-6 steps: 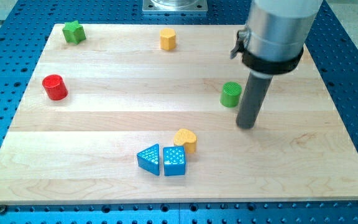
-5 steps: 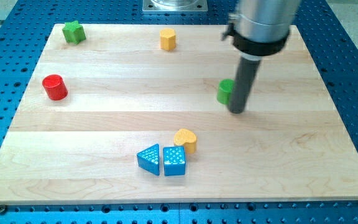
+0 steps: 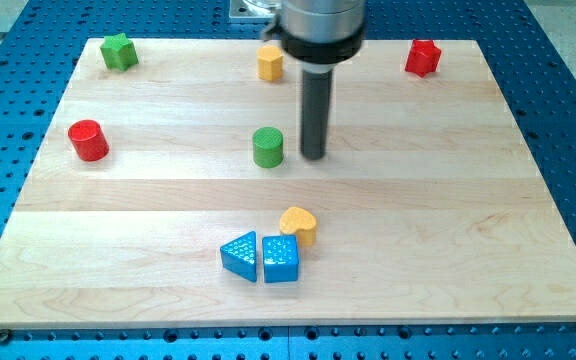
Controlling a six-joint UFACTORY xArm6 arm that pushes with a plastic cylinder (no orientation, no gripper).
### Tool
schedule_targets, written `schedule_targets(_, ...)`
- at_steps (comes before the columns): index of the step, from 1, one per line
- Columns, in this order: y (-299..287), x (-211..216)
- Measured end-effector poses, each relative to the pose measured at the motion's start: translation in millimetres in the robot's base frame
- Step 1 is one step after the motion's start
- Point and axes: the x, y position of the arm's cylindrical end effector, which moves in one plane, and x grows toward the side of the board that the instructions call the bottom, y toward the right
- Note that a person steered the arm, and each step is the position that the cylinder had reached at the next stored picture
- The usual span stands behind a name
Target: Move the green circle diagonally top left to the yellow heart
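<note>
One rod, no jaws: my tip [image 3: 313, 156] just right of green circle [image 3: 267, 147] (arm top cut off).

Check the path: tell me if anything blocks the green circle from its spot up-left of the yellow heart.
Nothing visible does. The green circle sits above the yellow heart with bare board between; my tip stands at the circle's right.

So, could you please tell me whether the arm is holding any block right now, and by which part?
Nothing is held: the rod can only push. My tip stands just to the view's right of the green circle, with a small gap between them.
</note>
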Motion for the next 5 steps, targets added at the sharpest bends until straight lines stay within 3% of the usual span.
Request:
schedule_targets(2, -23.3, -32.0)
schedule_targets(4, -57.6, 27.0)
schedule_targets(5, -73.3, -14.9)
